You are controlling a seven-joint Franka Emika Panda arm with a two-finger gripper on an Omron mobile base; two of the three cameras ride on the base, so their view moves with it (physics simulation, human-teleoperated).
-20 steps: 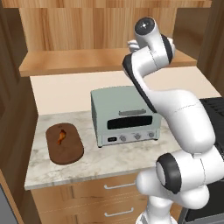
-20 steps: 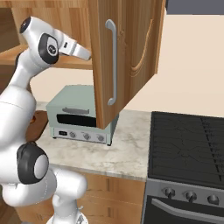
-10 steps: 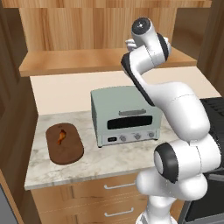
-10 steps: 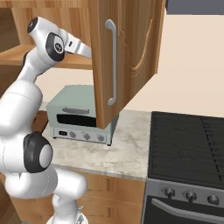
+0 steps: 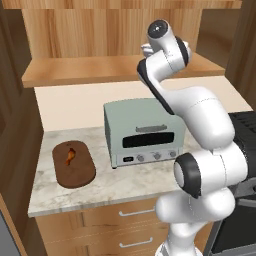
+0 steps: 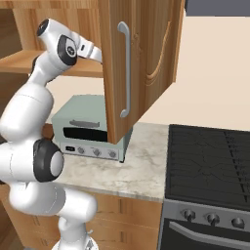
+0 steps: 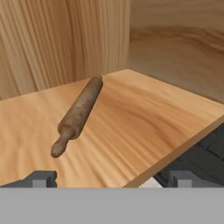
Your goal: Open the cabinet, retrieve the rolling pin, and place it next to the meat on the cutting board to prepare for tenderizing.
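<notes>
The cabinet (image 6: pixel 146 53) stands open, its door swung out towards the right base camera. On its wooden shelf (image 5: pixel 90 70) lies the rolling pin (image 7: pixel 79 113), a slim dark brown rod pointing away from the hand at a slant. My gripper (image 7: pixel 113 178) is open just in front of the shelf's edge, a short way from the pin, with nothing between its fingers. Down on the counter, the dark oval cutting board (image 5: pixel 74 165) carries the small orange-brown meat (image 5: pixel 70 155) on its far half. In the right base view my hand shows beside the door.
A pale green toaster oven (image 5: pixel 142 132) stands on the marble counter (image 5: pixel 115 187) right of the board, under the shelf. A black stove (image 6: pixel 210 161) adjoins the counter on the right. The open door's silver handle (image 6: pixel 126 68) hangs close beside my arm. Drawers (image 5: pixel 125 215) sit below.
My arm has reached up and further into the open cabinet towards the shelf. The gripper has stayed open. Board, meat and oven have not moved.
</notes>
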